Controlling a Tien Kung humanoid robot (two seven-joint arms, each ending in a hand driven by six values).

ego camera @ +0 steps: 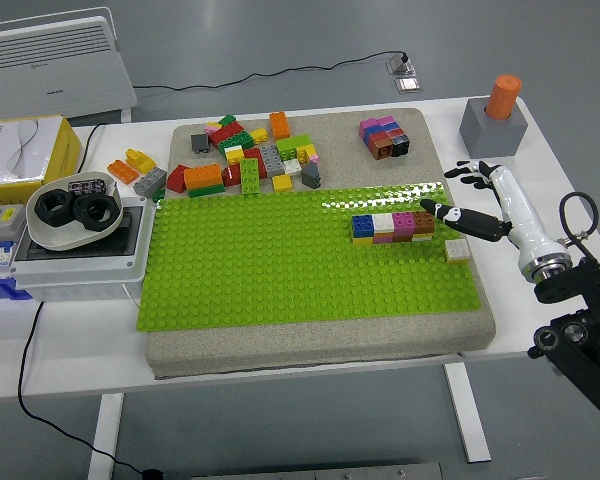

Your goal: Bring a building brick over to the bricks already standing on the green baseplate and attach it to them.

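Green baseplate, no legible writing

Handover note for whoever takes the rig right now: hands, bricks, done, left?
Right hand: open, holding nothing, fingers spread at the right end of the green baseplate, thumb tip close to the brick row.
Left hand: out of view.
Brick row: blue, white, pink and brown bricks standing joined on the baseplate, right of centre.
White brick: sits alone on the baseplate, right of the row and a little nearer, apart from it.
Loose bricks: piled on the mat behind the baseplate; a small stacked cluster further right.
Done: row built.
Left: the white brick is not joined; probably pick it up and press it on.
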